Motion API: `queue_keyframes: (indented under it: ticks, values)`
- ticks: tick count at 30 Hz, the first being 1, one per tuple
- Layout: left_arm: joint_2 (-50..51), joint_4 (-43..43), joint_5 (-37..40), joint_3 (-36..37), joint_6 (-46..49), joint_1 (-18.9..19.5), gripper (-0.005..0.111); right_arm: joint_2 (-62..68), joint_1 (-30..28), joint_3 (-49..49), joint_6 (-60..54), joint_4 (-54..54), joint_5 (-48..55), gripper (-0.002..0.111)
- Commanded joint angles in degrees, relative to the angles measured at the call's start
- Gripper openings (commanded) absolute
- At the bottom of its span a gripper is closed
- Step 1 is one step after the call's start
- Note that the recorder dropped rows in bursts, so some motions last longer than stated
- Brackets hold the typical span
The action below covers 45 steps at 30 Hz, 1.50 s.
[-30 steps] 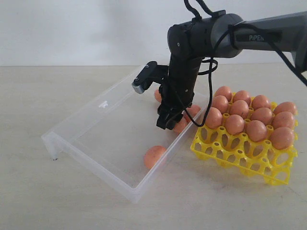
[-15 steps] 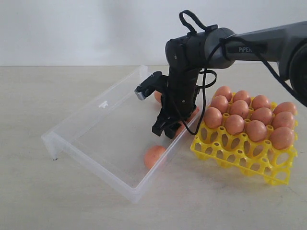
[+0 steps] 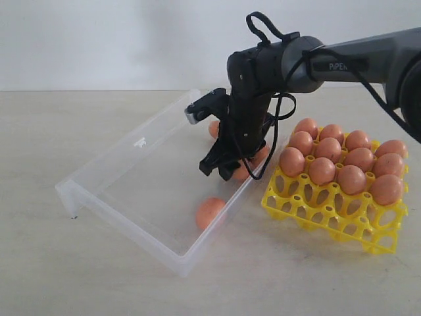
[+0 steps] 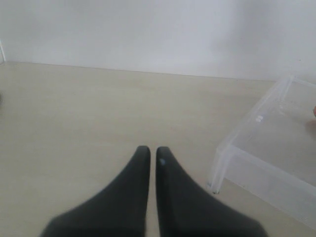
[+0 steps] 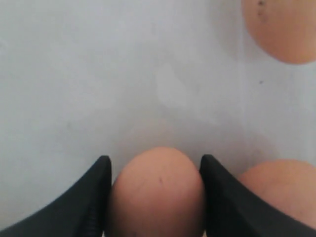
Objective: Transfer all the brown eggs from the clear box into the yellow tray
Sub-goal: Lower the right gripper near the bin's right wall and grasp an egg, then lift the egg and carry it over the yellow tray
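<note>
In the exterior view my right gripper (image 3: 218, 168) reaches down into the clear box (image 3: 145, 174), near the wall that faces the yellow tray (image 3: 316, 218). In the right wrist view the right gripper (image 5: 154, 159) is shut on a brown egg (image 5: 155, 195), with both fingers against its sides. Two more eggs lie close by, one beside a finger (image 5: 279, 190) and one further off (image 5: 282, 29). A loose egg (image 3: 210, 212) rests at the box's near end. Several eggs (image 3: 339, 164) fill the tray's rear cells. My left gripper (image 4: 150, 150) is shut and empty over bare table.
The box sits tilted, its left corner (image 4: 217, 173) raised on a small foot, seen in the left wrist view. The tray's front cells (image 3: 355, 227) show as open yellow lattice. A white wall backs the pale table.
My right gripper has dropped lower and shifted left inside the box, and its jaws have narrowed around an egg. The loose egg and the tray have not moved.
</note>
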State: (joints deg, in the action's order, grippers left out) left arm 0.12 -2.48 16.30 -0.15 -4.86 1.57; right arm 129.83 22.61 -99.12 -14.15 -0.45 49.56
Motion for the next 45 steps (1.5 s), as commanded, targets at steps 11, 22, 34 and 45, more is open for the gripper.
queue_keyframes:
  ticks: [11, 22, 34, 45]
  values:
    - [-0.1, 0.2, -0.4, 0.1, 0.1, -0.1, 0.004, -22.6, 0.6, 8.1, 10.1, 19.6, -25.0, 0.000]
    - [-0.1, 0.2, -0.3, 0.1, 0.1, -0.1, 0.004, -40.1, 0.4, 57.8, 35.9, 22.2, -89.6, 0.000]
    - [-0.1, 0.2, -0.3, 0.1, 0.1, -0.1, 0.004, -41.2, -34.9, 64.6, 82.1, -38.9, -115.6, 0.000]
    - [-0.1, 0.2, -0.3, 0.1, 0.1, -0.1, 0.004, -41.3, -43.3, 56.6, 95.6, -87.9, -119.5, 0.000]
